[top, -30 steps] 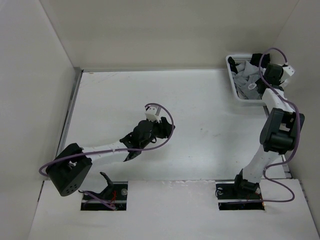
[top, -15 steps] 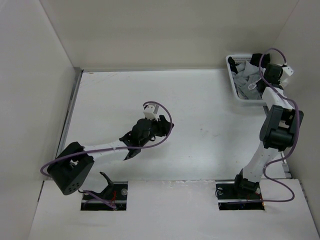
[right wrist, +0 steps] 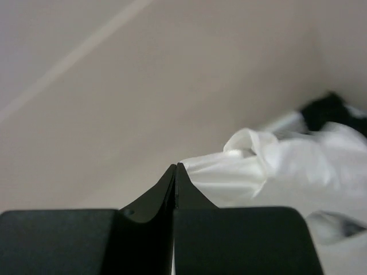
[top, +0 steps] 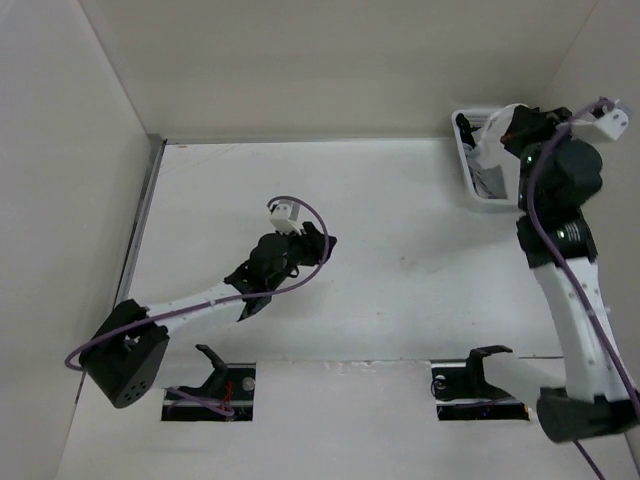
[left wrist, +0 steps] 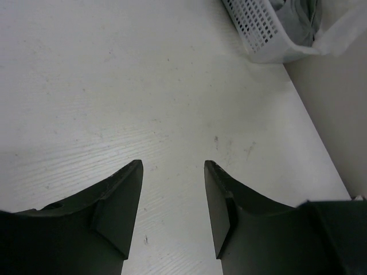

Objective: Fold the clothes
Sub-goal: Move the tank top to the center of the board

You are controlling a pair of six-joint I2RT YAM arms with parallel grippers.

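We see the white surface (top: pixel 420 220) filling most of the overhead view, bare and faintly scuffed under and ahead of the left gripper. The right arm (top: pixel 572 300) stands tall at the right edge and reaches away from its base to the far right corner. The left arm (top: pixel 195 302) lies low and stretches out over the middle of the surface.

A white slotted basket (top: pixel 478 200) sits in that far corner, directly beneath the right gripper and well ahead and to the right of the left gripper. In the left wrist view it shows at the upper right.

The clothes (right wrist: pixel 287 154), a thin white garment, are bunched just beyond the right gripper's fingertips and trail off to their right. They are held up above the basket, with fabric hanging down toward it.

The right gripper (right wrist: pixel 175 167) is closed tight, its jaws pressed together with no gap, and it pinches an edge of the clothes. The left gripper (left wrist: pixel 172 165) hovers over the surface with its jaws spread apart and nothing between them, well apart from the clothes.

Below the right gripper, grey garments (top: pixel 488 182) lie inside the basket. A black garment (right wrist: pixel 330 106) shows blurred beyond the white fabric. A purple cable (top: pixel 310 215) loops over the left wrist.
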